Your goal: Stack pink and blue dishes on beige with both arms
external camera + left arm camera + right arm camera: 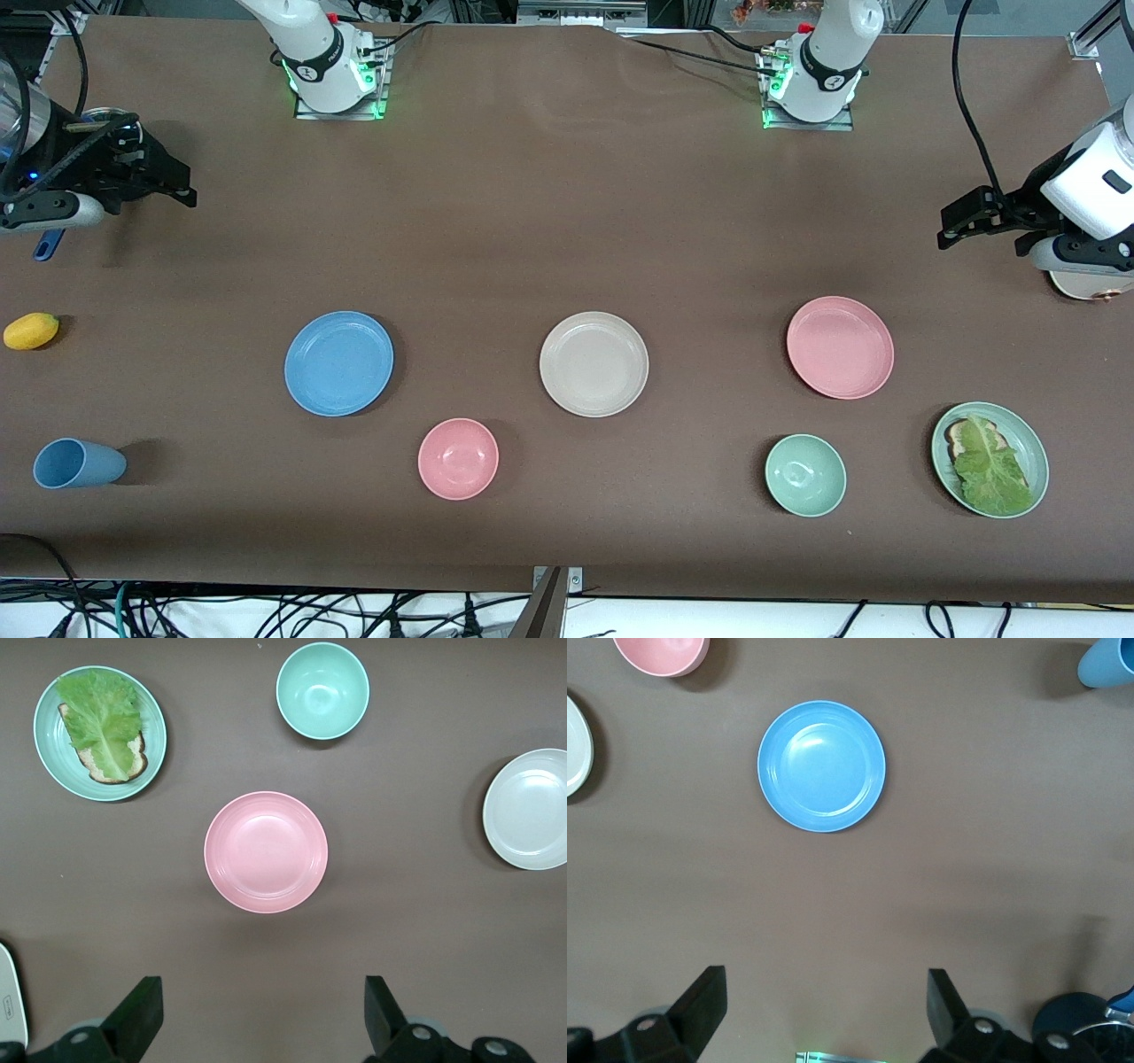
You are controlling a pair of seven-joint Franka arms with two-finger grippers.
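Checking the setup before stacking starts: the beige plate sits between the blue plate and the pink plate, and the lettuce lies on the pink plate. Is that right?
Not quite. The lettuce lies on the pale green plate, not the pink plate, which is bare; the front view shows this. The beige plate does sit between the blue plate and the pink one.

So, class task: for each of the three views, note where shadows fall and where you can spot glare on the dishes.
Front view: even overhead light; the blue cup and blue plate cast soft shadows toward the left arm's end of the table. Left wrist view: pale sheen on the pink plate and green bowl. Right wrist view: a bright patch on the blue plate, dark shadow beside it.
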